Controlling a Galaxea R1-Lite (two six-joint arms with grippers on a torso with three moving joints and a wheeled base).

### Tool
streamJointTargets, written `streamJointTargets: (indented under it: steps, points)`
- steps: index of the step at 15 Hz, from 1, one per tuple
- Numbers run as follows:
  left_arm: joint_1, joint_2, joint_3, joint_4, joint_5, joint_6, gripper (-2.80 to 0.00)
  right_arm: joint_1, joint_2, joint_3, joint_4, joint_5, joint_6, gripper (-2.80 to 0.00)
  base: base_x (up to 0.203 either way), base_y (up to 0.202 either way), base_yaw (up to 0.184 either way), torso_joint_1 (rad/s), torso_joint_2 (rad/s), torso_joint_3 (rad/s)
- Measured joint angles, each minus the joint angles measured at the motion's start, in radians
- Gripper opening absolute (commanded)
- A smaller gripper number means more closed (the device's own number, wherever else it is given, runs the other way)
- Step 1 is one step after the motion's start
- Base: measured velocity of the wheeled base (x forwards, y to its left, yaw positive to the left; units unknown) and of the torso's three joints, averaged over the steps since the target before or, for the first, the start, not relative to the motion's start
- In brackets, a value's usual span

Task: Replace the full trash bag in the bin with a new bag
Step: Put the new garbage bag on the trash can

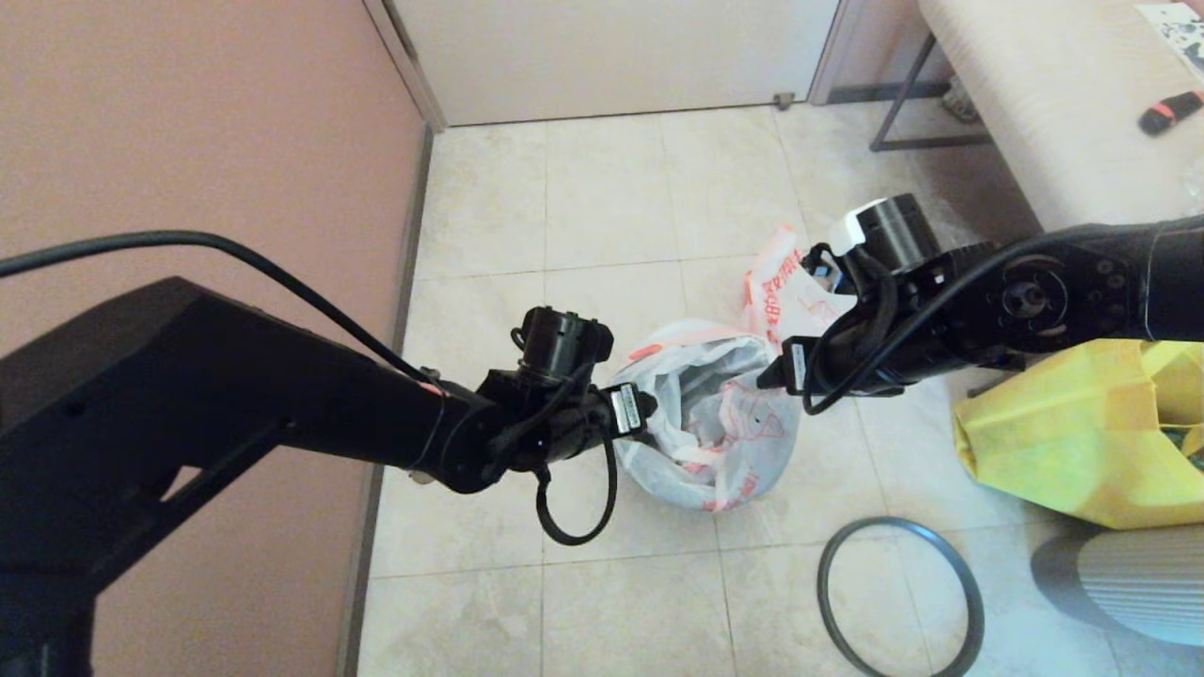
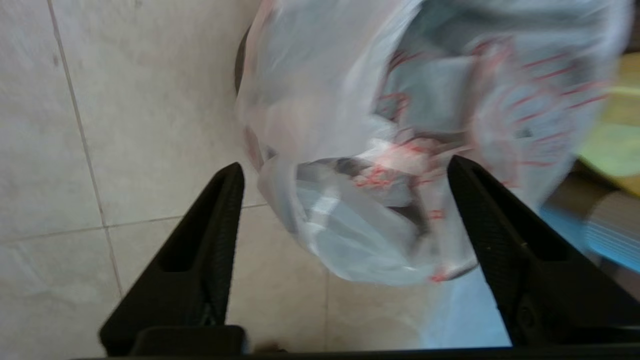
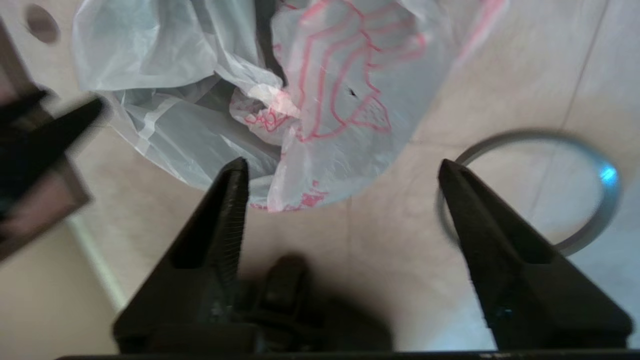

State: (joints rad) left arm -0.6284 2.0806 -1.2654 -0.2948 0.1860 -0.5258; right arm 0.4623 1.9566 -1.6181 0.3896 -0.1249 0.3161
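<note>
The yellow tote (image 1: 1072,442) is the biggest container here, sitting on the tiled floor (image 1: 602,207) to the right of the bin; its mouth gapes at the right edge of the head view with something dark inside that cannot be made out.

Next is the bin (image 2: 239,65), almost wholly hidden by the new bag (image 1: 701,423) draped over its rim, with only a dark sliver of wall visible in the left wrist view. The bag's mouth is open, its white film crumpled down inside with nothing bulky showing. It carries an orange-red striped drawing (image 3: 340,85) and a pinkish edge band; small red marks near the lower edge cannot be read.

Behind the bin, partly hidden by the right arm, lies the full bag (image 1: 785,287), white and lumpy, with a column of orange-red characters down its side, too small to read.

The grey hoop (image 1: 901,597) lies flat on the floor in front of the bin and to its right, well apart from it.

The left gripper (image 2: 340,200) hangs at the bin's left side, fingers spread wide with bag film between them but nothing pinched. The right gripper (image 3: 342,200) hangs over the bin's right side, fingers likewise splayed and gripping nothing.
</note>
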Motion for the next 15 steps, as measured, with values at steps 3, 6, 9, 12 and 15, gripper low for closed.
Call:
streamJointTargets:
  steps: [3,6,9,12,15]
  points:
    - [0.026,-0.076,-0.006,0.007,0.000,0.023,-2.80,0.042,0.060,-0.086,0.001,-0.051,-0.058,-2.80,0.000,0.000,0.000,0.000,0.00,0.000]
    - [0.061,-0.160,-0.008,0.030,0.001,0.084,-2.80,0.059,0.162,-0.229,0.005,-0.064,-0.119,-2.80,0.000,0.000,0.000,0.000,0.00,0.000]
    - [0.081,-0.209,-0.010,0.068,0.005,0.131,-2.80,0.065,0.292,-0.330,-0.013,-0.072,-0.212,-2.80,0.000,0.000,0.000,0.000,0.00,0.000]
    - [0.085,-0.226,-0.017,0.067,0.016,0.130,-2.80,0.060,0.434,-0.353,-0.131,-0.089,-0.337,-2.80,0.000,0.000,0.000,0.000,0.00,0.000]
    - [0.086,-0.240,-0.016,0.062,0.016,0.130,-2.80,0.032,0.603,-0.357,-0.356,-0.079,-0.472,-2.80,0.000,0.000,0.000,0.000,0.00,0.000]
